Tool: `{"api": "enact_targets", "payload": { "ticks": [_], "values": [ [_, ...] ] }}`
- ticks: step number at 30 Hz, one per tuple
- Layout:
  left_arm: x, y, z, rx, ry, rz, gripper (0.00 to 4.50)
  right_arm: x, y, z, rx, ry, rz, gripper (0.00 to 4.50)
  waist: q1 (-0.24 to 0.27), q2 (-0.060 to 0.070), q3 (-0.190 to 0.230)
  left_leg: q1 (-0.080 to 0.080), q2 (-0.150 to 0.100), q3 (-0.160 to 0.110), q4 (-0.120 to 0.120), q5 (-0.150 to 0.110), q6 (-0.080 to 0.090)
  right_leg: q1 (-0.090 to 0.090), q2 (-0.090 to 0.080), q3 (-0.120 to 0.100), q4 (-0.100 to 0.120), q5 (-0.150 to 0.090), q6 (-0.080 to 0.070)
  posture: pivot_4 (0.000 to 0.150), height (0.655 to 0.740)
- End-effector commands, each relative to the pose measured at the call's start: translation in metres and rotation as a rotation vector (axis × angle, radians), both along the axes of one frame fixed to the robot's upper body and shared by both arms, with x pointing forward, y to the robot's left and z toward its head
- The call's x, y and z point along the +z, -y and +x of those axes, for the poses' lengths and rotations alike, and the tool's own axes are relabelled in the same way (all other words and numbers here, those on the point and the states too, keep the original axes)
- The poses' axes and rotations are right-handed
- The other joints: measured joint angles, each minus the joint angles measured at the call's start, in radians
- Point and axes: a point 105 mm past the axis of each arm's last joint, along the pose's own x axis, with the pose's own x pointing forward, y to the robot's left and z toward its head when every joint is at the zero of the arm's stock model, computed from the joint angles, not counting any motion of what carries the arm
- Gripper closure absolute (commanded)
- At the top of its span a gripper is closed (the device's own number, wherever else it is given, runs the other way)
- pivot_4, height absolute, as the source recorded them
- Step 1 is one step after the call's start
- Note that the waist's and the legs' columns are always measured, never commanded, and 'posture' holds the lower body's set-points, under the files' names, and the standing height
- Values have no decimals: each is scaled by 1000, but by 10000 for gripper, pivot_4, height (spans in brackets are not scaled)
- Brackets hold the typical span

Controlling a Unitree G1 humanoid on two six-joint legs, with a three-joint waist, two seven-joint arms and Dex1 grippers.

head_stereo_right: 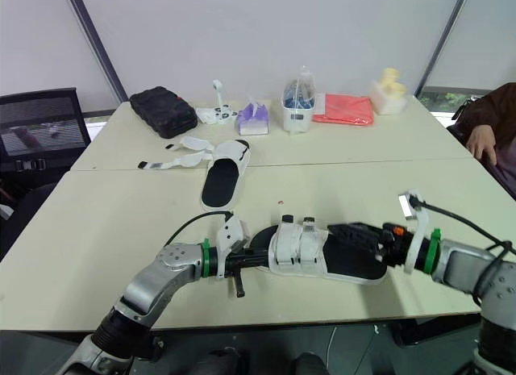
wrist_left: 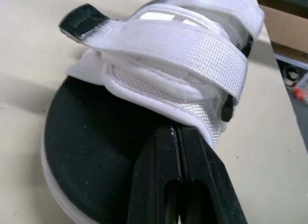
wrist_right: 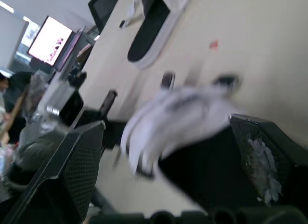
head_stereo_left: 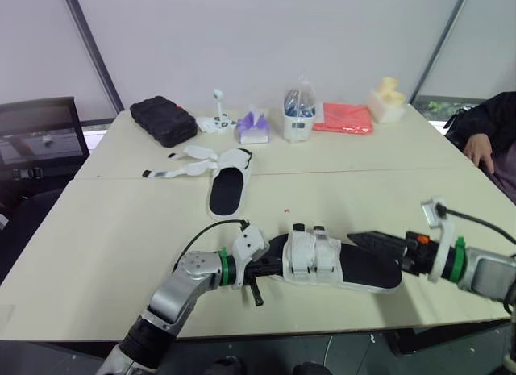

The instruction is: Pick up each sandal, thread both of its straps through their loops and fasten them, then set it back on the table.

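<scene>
two sandals on the table (head_stereo_left: 121,230). near sandal (head_stereo_left: 316,258) lies by the front edge, both straps fastened, btwn the grippers. left gripper (head_stereo_left: 270,269): fingers together, tips on its black insole at the toe end. right gripper (head_stereo_left: 367,241): fingers apart at the heel end. far sandal (head_stereo_left: 228,185) lies farther back w/ straps loose.

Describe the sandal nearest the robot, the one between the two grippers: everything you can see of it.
The near sandal has a white sole rim, a black textured footbed and two wide white woven straps. Both straps are closed across the top and have black tabs at their ends. It lies sole down on the table near the front edge, lengthwise between the grippers. The left gripper, shut, rests on the footbed at one end. The right gripper, open, is above the other end.
</scene>
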Motion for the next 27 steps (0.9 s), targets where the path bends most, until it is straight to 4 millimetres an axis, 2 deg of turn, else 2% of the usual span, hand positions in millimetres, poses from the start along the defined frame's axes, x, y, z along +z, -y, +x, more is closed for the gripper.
{"api": "enact_targets", "payload": {
  "ticks": [1,4,6,14,18,22,24,26,27],
  "values": [
    [19,-4,-3,8,42,-66,45000,4,-2,-6,14,18,8,251,1,0,0,0,0,0,0,0,0,0,0,0,0,0,0,1500,7400],
    [33,-16,2,75,85,-114,45000,-15,-7,-6,25,-40,-4,251,4,0,0,0,0,0,0,0,0,0,0,0,0,0,0,1500,7400],
    [40,-25,7,130,112,-136,45000,-16,-10,1,24,-49,42,251,3,0,0,0,0,0,0,0,0,-1,0,0,0,0,0,1500,7400],
    [50,-49,-9,153,111,-110,45000,-17,-27,20,75,-92,165,251,4,0,0,0,1,1,-1,0,0,-1,0,0,0,0,0,1500,7400],
    [49,-55,-8,201,108,-98,45000,-19,-47,23,158,-121,190,251,4,0,0,0,1,1,0,0,0,-1,0,0,0,0,-1,1500,7400],
    [45,-51,-11,212,100,-101,45000,-20,-63,29,199,-125,190,251,3,0,0,0,1,1,-1,0,0,-1,0,0,-1,0,-1,1500,7400],
    [45,-49,-12,219,99,-107,45000,-19,-67,37,184,-108,200,5285,3,0,0,0,1,1,-1,0,0,-1,0,0,0,0,0,1500,7400],
    [46,-50,-11,230,103,-109,45000,-17,-66,42,160,-96,212,12667,4,0,0,0,1,1,-1,0,0,-1,0,0,0,0,0,1500,7400],
    [46,-50,-10,233,104,-109,45000,-16,-65,43,152,-94,218,18092,5,0,0,0,1,1,-1,0,0,-1,0,0,0,0,0,1500,7400]
  ]
}}
